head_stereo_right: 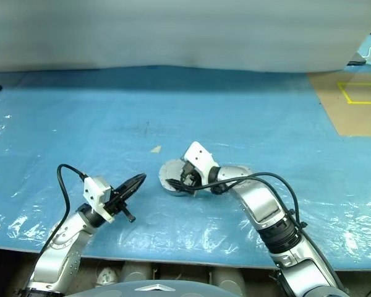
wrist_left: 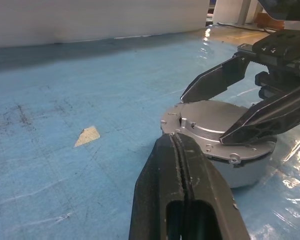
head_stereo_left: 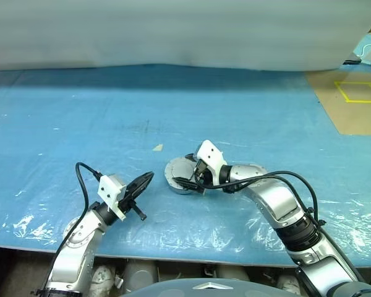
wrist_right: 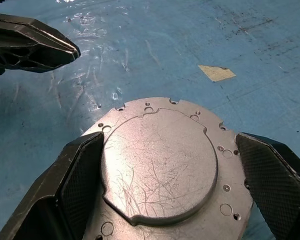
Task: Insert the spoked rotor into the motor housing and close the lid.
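On the blue plastic-covered table (head_stereo_left: 80, 117), near its front edge and about midway across, sits the motor housing (wrist_left: 245, 172) with its lid (wrist_right: 160, 160) closed flat on top. Only the plain grey outer face of the lid shows, scratched, with a raised round centre and small holes around its rim. The rotor cannot be seen; whether it lies inside cannot be told.

The right gripper (wrist_right: 165, 175) reaches in from the right and points down and leftward over the housing. Its jaws stand wide apart, one finger (wrist_right: 82, 175) on each side of the lid. In the right wrist view the pads lie just beside the lid's rim; whether they touch it cannot be told. From the left wrist view the two black fingers hang just above the lid's top face, so the gripper straddles the housing without clamping it.

The left gripper (head_stereo_left: 141, 185) is to the left of the housing, apart from it, pointing level toward it. Its jaws are pressed together with nothing between them, and the tip stops short of the housing's wall.

A small pale scrap (head_stereo_left: 157, 147) lies on the table a little beyond the housing, to its left. A strip of brown floor with yellow tape (head_stereo_left: 358, 93) shows at the table's far right
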Available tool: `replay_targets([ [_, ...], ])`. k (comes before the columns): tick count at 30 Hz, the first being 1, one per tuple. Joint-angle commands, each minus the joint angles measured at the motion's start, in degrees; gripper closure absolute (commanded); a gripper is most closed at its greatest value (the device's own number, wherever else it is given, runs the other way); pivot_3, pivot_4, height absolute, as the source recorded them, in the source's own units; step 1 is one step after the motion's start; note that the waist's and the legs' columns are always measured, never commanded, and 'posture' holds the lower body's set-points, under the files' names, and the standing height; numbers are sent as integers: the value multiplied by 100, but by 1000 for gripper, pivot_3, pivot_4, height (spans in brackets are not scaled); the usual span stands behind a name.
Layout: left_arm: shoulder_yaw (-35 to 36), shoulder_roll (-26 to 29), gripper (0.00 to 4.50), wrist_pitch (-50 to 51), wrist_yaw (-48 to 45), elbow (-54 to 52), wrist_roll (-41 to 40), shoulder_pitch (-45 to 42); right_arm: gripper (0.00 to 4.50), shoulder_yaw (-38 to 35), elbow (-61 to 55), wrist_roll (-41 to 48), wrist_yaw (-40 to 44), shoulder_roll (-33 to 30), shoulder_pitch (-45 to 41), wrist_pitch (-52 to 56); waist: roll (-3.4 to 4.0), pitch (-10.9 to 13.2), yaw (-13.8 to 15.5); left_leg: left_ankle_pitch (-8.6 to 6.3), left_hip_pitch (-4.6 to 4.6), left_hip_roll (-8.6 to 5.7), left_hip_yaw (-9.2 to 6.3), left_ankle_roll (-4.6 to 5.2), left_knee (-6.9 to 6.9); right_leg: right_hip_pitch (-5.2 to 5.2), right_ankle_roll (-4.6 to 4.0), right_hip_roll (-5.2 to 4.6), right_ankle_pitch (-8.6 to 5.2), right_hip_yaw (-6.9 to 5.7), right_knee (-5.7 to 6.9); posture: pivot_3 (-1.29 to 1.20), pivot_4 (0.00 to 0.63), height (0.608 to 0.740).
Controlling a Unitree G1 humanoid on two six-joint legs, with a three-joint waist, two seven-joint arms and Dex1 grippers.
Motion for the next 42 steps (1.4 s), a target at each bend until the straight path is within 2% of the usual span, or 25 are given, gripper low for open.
replay_targets([
  [1, 83, 30, 4500, -191, -75, 38, -20, 4, 733, -61, 58, -125, 28, -25, 26, -245, 0, 0, 0, 0, 1, 0, 0, 0, 0, 0, 0, 0, 0, 0, 1, 0, 150, 740],
  [3, 98, 30, 4500, -250, -112, 139, -27, -12, 1427, -69, 102, -144, 40, -18, 34, -291, 0, 0, 0, 0, 2, 0, 0, 0, 2, 1, 0, 0, 0, 1, 3, 0, 150, 740],
  [4, 103, 28, 4500, -286, -135, 193, -29, -15, 1543, -74, 114, -154, 44, -17, 42, -311, 0, 0, 0, 0, 2, 0, 0, 0, 3, 1, 0, 0, 0, 1, 4, 0, 150, 740],
  [21, 144, -49, 4500, -849, -427, 931, -41, -69, 1541, -55, 279, -229, 96, -42, 119, -478, -3, -2, 6, 0, 3, 0, 0, 1, 3, 2, 0, -2, 0, 1, 4, 0, 150, 740],
  [34, 157, -74, 4500, -1244, -658, 1453, -43, -89, 1541, -84, 742, -230, 639, -212, -130, -464, -14, -10, 3, -1, 16, 1, 0, 2, 3, 13, 0, -2, 0, 5, 5, 0, 150, 740],
  [42, 149, -72, 4500, -1299, -683, 1517, -58, -98, 1541, -26, 1031, -477, 444, -105, -112, -720, -23, -17, 3, -5, 38, 1, 0, 10, 2, 31, 0, -4, 0, 9, 5, 0, 150, 740],
])
